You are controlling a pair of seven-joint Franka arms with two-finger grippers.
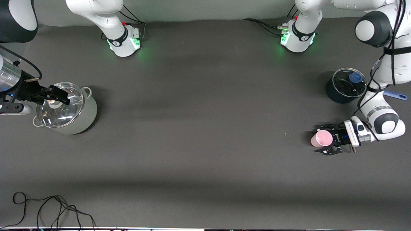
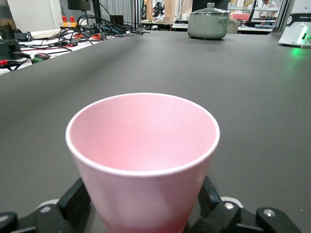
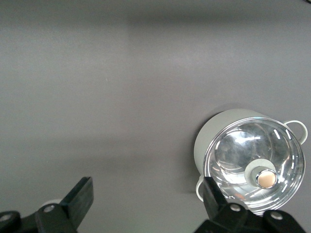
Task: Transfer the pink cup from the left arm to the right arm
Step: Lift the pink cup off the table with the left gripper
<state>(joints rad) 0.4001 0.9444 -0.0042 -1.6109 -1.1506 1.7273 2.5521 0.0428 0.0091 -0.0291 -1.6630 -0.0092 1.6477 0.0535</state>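
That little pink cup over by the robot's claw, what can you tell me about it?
The pink cup is a small, plain, pale-pink tumbler that looks like plastic, tapered, with no handle. From what shows of its inside, it looks empty. It sits between the fingers of the left claw, with its open mouth pointing up. It is at the left arm's end, nearer the front camera than the dark pot.

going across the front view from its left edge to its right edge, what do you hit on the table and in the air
right gripper open over the lidded pot → pink cup between the fingers of the left gripper → dark pot with glass lid
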